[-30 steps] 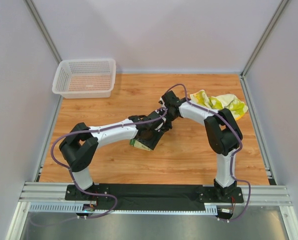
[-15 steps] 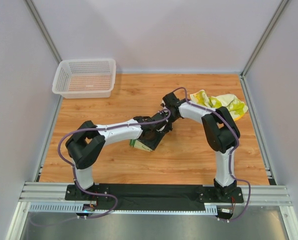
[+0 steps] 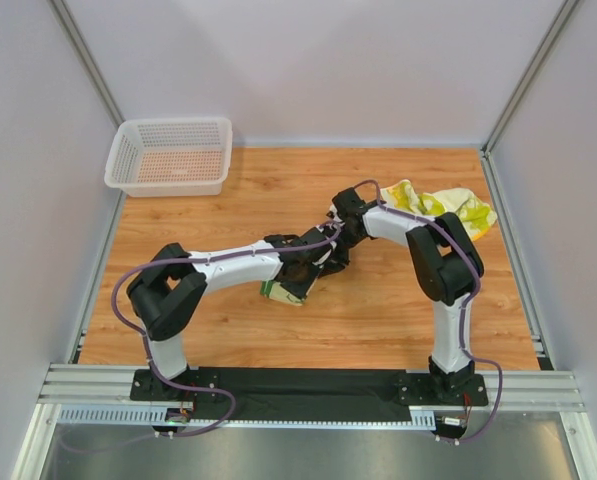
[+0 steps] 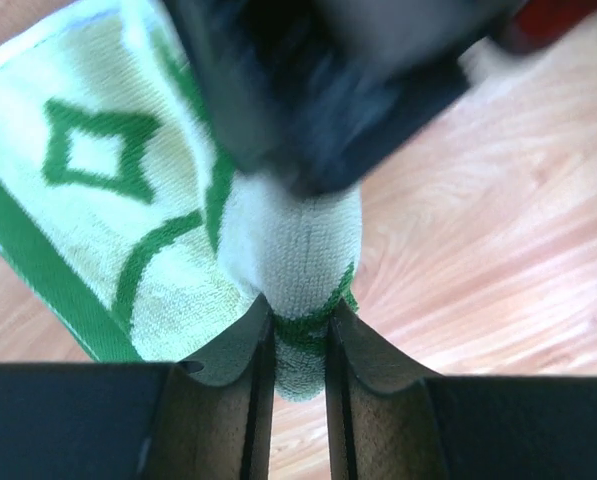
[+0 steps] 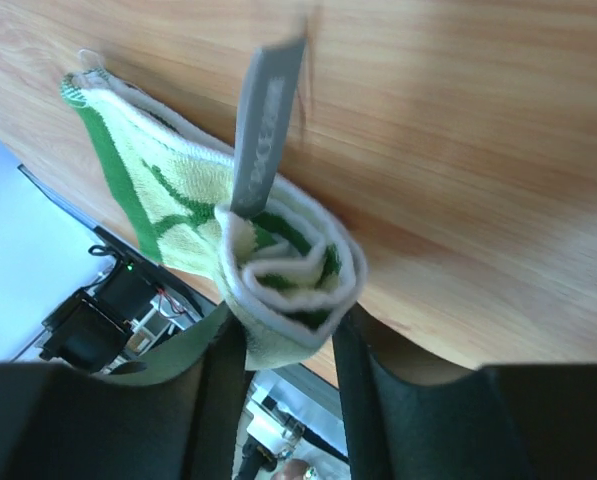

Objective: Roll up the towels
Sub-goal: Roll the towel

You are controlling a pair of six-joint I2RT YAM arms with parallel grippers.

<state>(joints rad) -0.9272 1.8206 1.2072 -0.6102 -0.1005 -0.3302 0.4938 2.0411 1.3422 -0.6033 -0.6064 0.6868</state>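
One towel (image 4: 98, 200), lime-yellow with green lines, lies on the wooden table (image 3: 208, 215), partly rolled. My left gripper (image 4: 300, 320) is shut on one end of its roll (image 4: 296, 250). From the opposite side, my right gripper (image 5: 283, 325) has the roll's other end (image 5: 290, 275) between its fingers, touching both. In the top view both grippers meet at mid-table, the left gripper (image 3: 318, 265) beside the right gripper (image 3: 343, 240), and only a corner of the towel (image 3: 281, 292) shows under them. More towels (image 3: 446, 207) lie crumpled at the back right.
A white mesh basket (image 3: 168, 155) stands at the back left corner. Grey walls close in the table on three sides. A grey label (image 5: 263, 120) sticks up from the towel. The black rail with both arm bases runs along the near edge.
My left gripper has closed on the end of the roll. The right gripper has turned a little, and its fingers have eased slightly apart around the other end.
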